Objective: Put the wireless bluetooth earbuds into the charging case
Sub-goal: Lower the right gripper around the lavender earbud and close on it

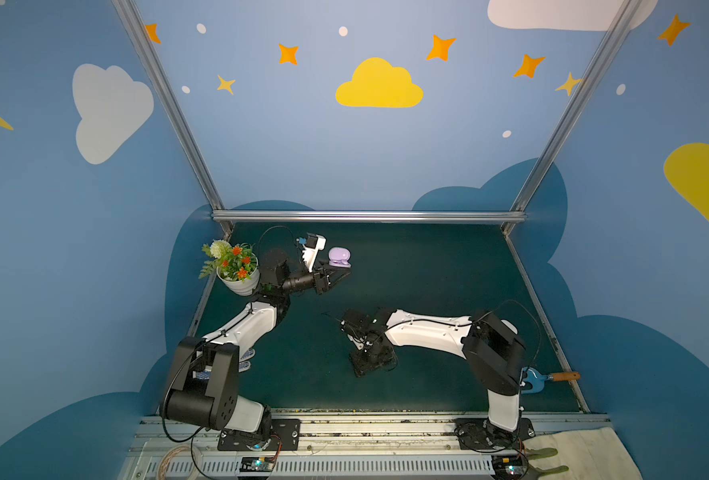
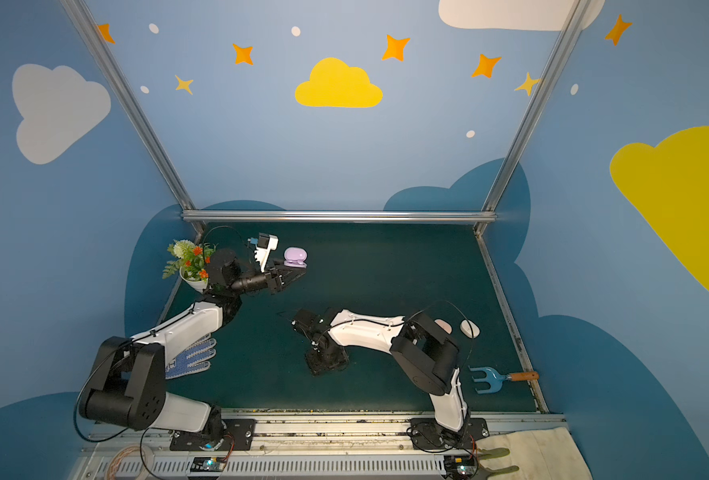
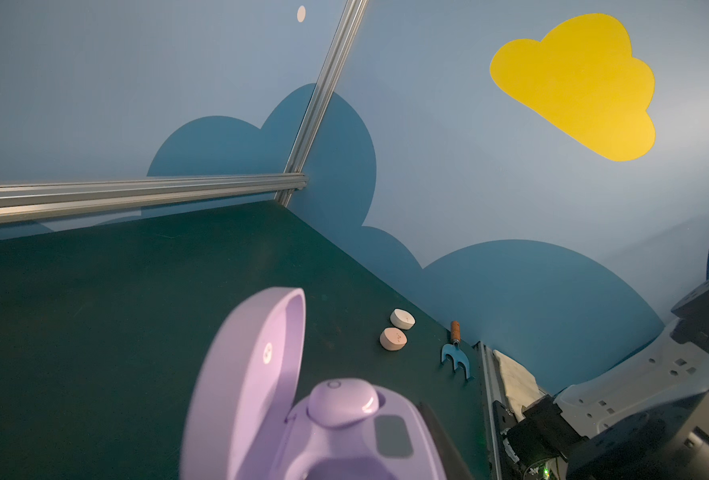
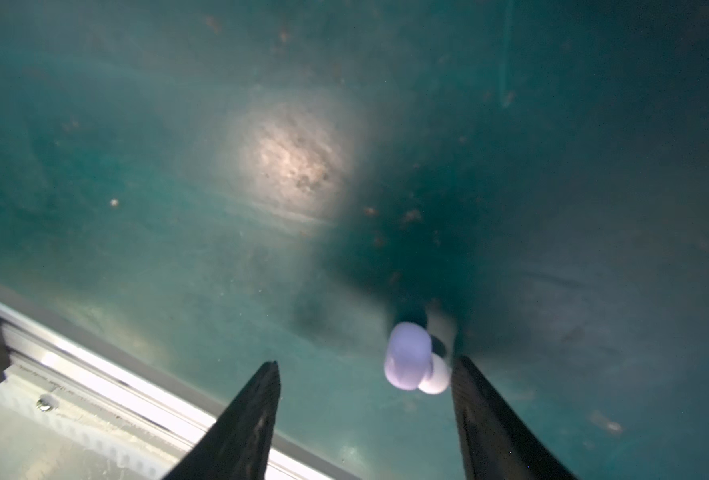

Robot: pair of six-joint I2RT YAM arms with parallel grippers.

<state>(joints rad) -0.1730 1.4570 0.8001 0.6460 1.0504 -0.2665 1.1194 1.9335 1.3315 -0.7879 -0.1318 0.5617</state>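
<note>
A lavender charging case (image 1: 339, 256) (image 2: 295, 257) stands at the back left with its lid up, and my left gripper (image 1: 341, 274) (image 2: 297, 274) is shut on its base. In the left wrist view the case (image 3: 261, 374) fills the foreground, one lavender earbud (image 3: 341, 401) sits in its far socket, and a dark finger (image 3: 440, 436) lies along its side. My right gripper (image 4: 365, 363) (image 1: 360, 366) (image 2: 324, 365) points down at the mat in the middle, open. A loose lavender earbud (image 4: 409, 357) lies on the mat between the fingertips, close to one finger (image 4: 469, 386).
A closed pink pod (image 3: 393, 339) (image 2: 443, 325) and a white one (image 3: 402, 318) (image 2: 469, 329) lie at the right, partly behind the right arm. A blue hand fork (image 2: 494, 379), a potted plant (image 1: 232, 266), a dotted glove (image 2: 195, 357) and a cloth (image 1: 585, 449) border the green mat (image 1: 427, 270).
</note>
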